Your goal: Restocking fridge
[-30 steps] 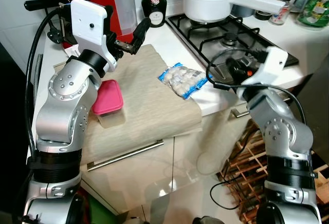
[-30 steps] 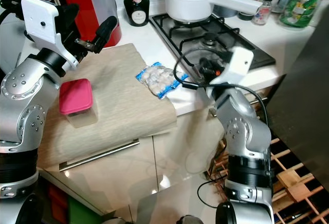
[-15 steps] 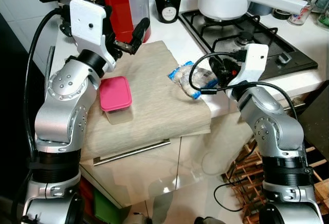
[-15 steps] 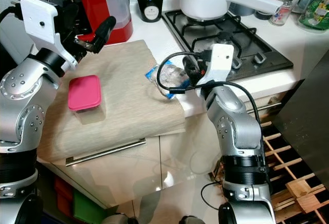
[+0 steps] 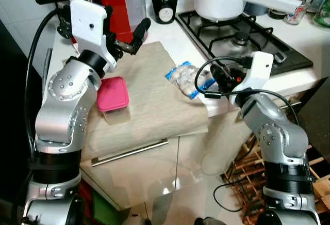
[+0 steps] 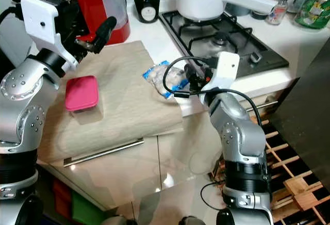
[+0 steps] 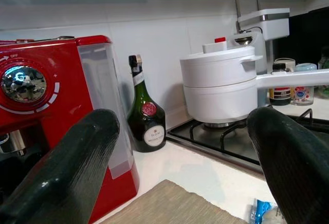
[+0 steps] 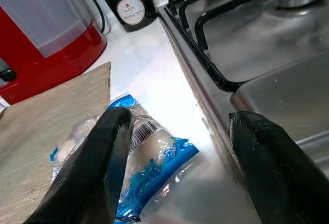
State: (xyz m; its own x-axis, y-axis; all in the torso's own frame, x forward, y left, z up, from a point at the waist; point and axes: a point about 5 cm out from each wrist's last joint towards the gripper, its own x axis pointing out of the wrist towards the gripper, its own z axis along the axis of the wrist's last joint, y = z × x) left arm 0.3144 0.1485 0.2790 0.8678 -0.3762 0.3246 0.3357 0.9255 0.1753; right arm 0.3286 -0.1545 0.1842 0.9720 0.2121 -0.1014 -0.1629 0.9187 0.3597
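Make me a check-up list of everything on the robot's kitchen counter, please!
Surface: white counter partly under a beige mat.
Job's things: blue-and-clear food bag at the mat's edge; pink-lidded box on the mat.
Clutter: red coffee machine, green bottle, white pot on the hob.
Grippers: left gripper open above the mat; right gripper open at the bag.
Cables: black cable looping off the right wrist.
Surroundings: wooden rack on the floor.

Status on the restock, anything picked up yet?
Nothing lifted yet. The right gripper is open, closing in on the blue food bag at the counter edge. The pink-lidded container sits untouched on the mat. The left gripper hovers open above the mat.
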